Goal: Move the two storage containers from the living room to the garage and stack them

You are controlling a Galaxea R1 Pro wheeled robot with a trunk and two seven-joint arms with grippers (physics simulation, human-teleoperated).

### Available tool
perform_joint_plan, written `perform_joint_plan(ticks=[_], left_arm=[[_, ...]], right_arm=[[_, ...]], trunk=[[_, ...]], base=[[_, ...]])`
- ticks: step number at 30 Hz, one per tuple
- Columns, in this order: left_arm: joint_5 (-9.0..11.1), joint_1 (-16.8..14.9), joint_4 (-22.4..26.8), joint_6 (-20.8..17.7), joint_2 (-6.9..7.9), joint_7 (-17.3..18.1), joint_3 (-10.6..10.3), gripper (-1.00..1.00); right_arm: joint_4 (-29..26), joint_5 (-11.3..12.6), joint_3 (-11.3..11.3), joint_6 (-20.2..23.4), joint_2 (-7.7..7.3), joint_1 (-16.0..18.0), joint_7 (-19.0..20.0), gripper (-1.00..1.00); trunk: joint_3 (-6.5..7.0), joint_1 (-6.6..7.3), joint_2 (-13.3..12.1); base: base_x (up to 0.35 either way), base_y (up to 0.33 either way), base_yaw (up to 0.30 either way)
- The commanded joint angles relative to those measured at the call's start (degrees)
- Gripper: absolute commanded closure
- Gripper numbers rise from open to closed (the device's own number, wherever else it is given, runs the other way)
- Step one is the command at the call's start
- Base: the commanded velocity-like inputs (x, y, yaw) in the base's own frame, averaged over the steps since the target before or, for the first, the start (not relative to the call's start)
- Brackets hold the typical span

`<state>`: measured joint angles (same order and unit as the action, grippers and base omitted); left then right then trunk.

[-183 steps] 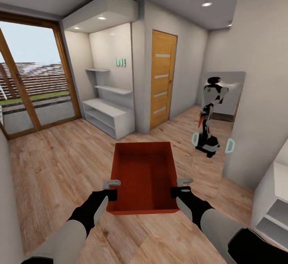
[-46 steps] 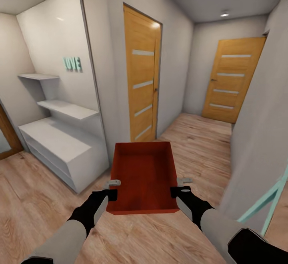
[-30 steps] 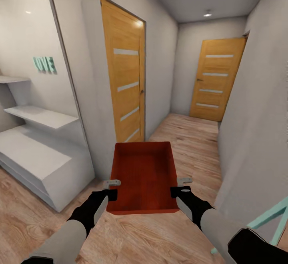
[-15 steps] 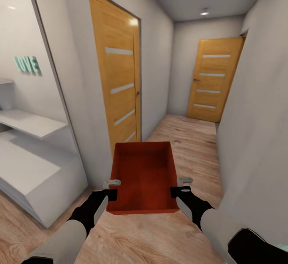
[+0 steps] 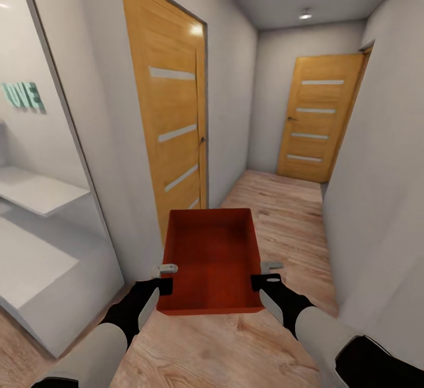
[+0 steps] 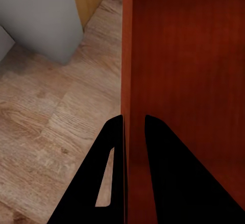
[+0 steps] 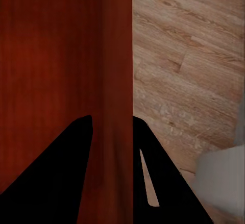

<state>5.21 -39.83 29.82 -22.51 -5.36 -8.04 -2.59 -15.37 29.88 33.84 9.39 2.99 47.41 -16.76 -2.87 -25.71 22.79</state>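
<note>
Both grippers — left (image 5: 165,276), right (image 5: 265,273) — clamp the red bin's (image 5: 212,258) side walls, holding it above the wood floor (image 5: 282,211).

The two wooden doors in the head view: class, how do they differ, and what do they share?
The near door stands in the left wall, seen at a steep angle; the far door stands open at the corridor's end, seen almost face-on. The near door looks much larger in the picture. Both are orange-brown wood with four pale horizontal strips, but only the near one is shut.

We face a narrow hallway: pale grey walls (image 5: 377,158), light wood plank floor (image 5: 288,211), two orange-brown doors (image 5: 174,135) with frosted strips, white shelving (image 5: 41,191), one ceiling spotlight (image 5: 305,15).
</note>
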Motion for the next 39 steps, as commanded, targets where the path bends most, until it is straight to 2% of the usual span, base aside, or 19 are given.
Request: perform_joint_plan(ticks=[1,10,31,39], left_arm=[[-0.8,-0.1,0.2,-0.4,0.09,-0.7,0.2,1.00],[-0.8,-0.1,0.2,-0.4,0.09,-0.7,0.2,1.00],[-0.8,-0.1,0.2,-0.5,0.09,-0.7,0.2,1.00],[-0.8,-0.1,0.2,-0.5,0.09,-0.7,0.2,1.00]], right_arm=[[0.0,-0.3,0.2,0.5,-0.71,0.0,-0.7,1.00],[0.0,-0.3,0.2,0.5,-0.64,0.0,-0.7,1.00],[0.0,-0.3,0.2,0.5,-0.62,0.0,-0.7,1.00],[0.0,-0.3,0.2,0.5,-0.62,0.0,-0.7,1.00]], trunk=[[-0.13,-0.07,0.1],[-0.13,-0.07,0.1],[-0.13,-0.07,0.1],[-0.13,-0.07,0.1]], base=[[0.323,0.000,0.000],[0.323,0.000,-0.022],[0.323,0.033,-0.235],[0.323,0.083,-0.037]])
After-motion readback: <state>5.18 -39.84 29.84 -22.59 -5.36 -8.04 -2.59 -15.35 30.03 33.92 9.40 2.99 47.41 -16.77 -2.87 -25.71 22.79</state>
